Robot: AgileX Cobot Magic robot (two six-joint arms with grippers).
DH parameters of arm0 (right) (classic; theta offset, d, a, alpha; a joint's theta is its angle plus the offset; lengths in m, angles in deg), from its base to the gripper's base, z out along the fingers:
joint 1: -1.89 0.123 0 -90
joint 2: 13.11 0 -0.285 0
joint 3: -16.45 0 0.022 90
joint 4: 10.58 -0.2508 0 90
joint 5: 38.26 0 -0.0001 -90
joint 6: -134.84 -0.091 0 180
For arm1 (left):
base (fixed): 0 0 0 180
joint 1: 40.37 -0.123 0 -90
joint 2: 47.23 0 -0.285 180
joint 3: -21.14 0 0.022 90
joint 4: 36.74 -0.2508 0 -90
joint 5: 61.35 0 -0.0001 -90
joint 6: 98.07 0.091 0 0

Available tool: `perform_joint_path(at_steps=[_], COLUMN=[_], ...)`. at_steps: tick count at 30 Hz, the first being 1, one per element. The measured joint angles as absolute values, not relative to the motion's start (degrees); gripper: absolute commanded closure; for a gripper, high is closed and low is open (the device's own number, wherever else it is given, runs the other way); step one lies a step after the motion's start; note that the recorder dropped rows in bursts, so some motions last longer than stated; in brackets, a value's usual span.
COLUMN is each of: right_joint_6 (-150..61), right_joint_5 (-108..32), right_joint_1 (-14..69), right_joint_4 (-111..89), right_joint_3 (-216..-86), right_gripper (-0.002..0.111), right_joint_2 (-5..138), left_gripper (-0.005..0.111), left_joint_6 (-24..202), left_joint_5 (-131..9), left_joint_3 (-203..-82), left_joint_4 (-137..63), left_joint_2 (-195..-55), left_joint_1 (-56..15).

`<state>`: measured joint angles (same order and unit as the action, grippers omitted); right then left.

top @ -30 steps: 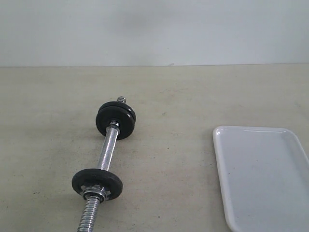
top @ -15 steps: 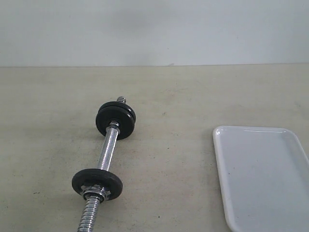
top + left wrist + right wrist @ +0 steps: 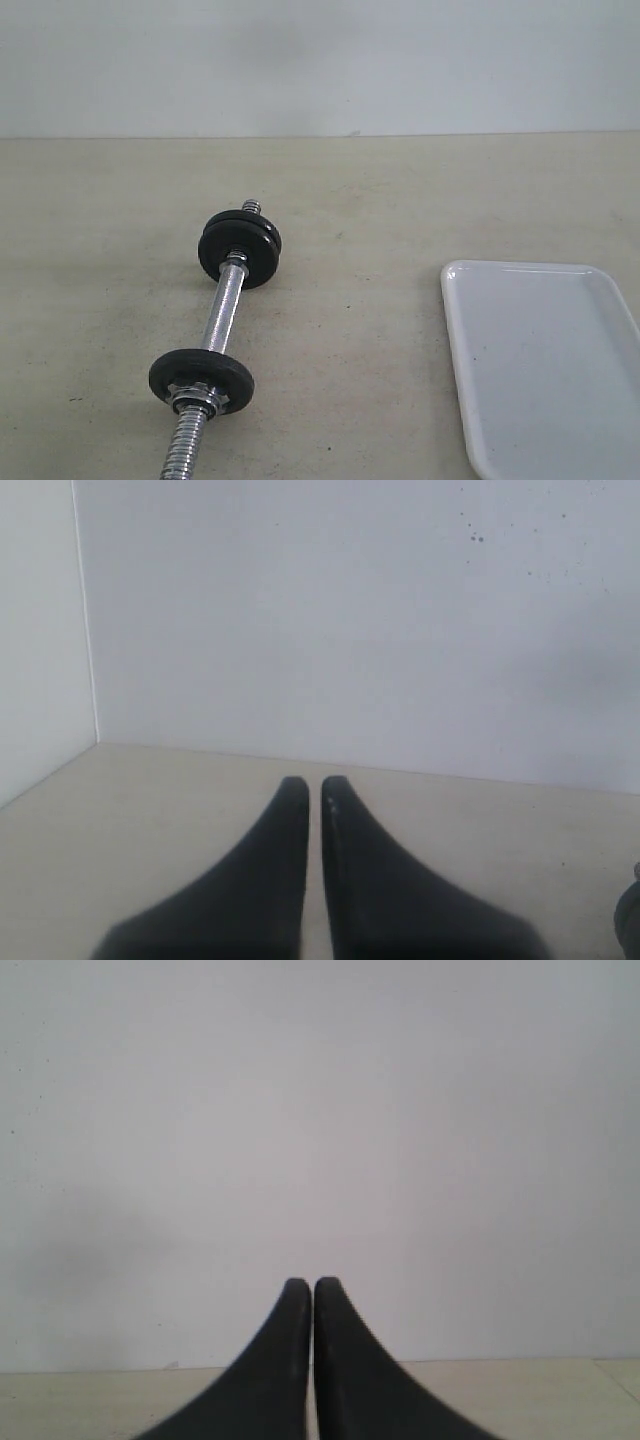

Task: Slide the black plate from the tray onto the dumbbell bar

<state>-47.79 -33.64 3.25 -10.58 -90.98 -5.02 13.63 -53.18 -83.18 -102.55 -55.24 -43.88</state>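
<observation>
The dumbbell bar [image 3: 221,310] lies on the table left of centre, running from near to far. One black plate [image 3: 165,375] sits on its near part behind a silver nut [image 3: 196,397]. Two more black plates [image 3: 240,250] sit together at its far end. The white tray [image 3: 540,360] lies at the right, and its visible part holds nothing. Neither gripper appears in the exterior view. My left gripper [image 3: 315,782] is shut and empty above the table, facing a wall. My right gripper [image 3: 312,1283] is shut and empty too.
The beige table [image 3: 380,190] ends at a plain white wall [image 3: 320,60] at the back. A dark blurred edge [image 3: 630,920] shows at the border of the left wrist view. The tray runs off the exterior view's right and bottom edges.
</observation>
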Motion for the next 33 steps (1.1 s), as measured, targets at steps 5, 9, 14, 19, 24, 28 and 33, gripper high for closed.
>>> perform_joint_path(at_steps=[5,9,14,19,24,28,33], right_joint_6=[-47.79,-47.79,-47.79,-47.79,-47.79,-47.79,-47.79], right_joint_5=[-33.64,-33.64,-33.64,-33.64,-33.64,-34.5,-41.62], right_joint_1=[3.25,3.25,3.25,3.25,3.25,3.25,3.25], right_joint_4=[-10.58,-10.58,-10.58,-10.58,-10.58,-10.58,-10.58], right_joint_3=[-90.98,-90.98,-90.98,-90.98,-90.98,-90.98,-90.98], right_gripper=[0.109,0.109,0.109,0.109,0.109,0.109,0.109], right_joint_2=[-5.02,-5.05,-5.05,-5.05,-5.05,-5.05,-5.05], left_gripper=[0.103,0.103,0.103,0.103,0.103,0.103,0.103], left_joint_6=[13.52,13.52,13.52,13.52,13.41,13.41,13.41], left_joint_5=[-65.16,-81.36,-85.7,-86.42,-74.3,-67.81,-65.83], left_joint_3=[-83.18,-83.18,-83.18,-83.18,-83.18,-83.18,-82.11], left_joint_4=[-96.71,-94.77,-94.77,-94.77,-70.15,-55.69,-53.38], left_joint_2=[-55.15,-55.15,-55.15,-55.15,-55.15,-55.15,-55.15], left_joint_1=[-43.88,-43.88,-43.88,-43.88,-43.88,-43.88,-43.88])
